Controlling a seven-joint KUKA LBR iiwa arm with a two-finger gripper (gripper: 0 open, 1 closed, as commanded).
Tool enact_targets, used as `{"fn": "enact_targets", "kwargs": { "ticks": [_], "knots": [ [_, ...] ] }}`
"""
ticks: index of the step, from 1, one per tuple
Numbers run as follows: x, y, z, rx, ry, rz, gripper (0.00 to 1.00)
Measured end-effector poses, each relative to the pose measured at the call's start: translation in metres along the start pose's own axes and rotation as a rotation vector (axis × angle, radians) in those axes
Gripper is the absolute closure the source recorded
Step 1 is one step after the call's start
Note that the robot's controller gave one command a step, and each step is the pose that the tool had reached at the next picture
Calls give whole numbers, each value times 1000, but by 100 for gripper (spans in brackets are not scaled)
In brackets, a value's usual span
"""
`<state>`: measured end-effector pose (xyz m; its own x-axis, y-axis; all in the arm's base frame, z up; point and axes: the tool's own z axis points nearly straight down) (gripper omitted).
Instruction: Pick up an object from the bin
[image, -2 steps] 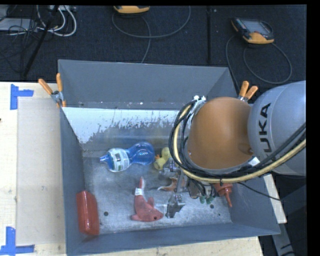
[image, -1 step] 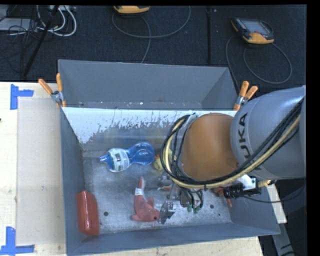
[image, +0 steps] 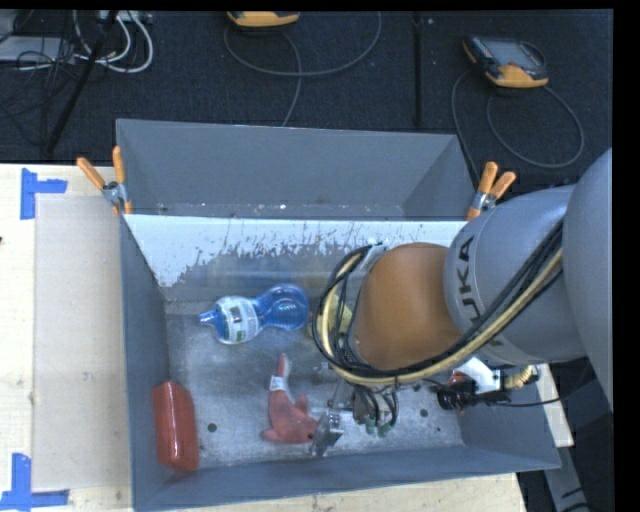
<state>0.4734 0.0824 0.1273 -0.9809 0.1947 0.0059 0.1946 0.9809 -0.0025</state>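
At front of grey metal bin, fingers beside crumpled red lump, gap not discernible

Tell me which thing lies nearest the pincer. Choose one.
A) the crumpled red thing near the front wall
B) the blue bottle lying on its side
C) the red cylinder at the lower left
A: the pincer is right beside the crumpled red thing, while the blue bottle lies farther back and the red cylinder is well off to the view's left.
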Motion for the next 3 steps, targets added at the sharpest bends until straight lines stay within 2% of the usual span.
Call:
{"fn": "enact_targets", "kwargs": {
  "ticks": [1,2,3],
  "knots": [
    [6,15,-13,-3,-5,111,0],
    [2,17,58,-5,-12,59,0],
    [-2,19,54,-7,-14,124,100]
  ]
}}
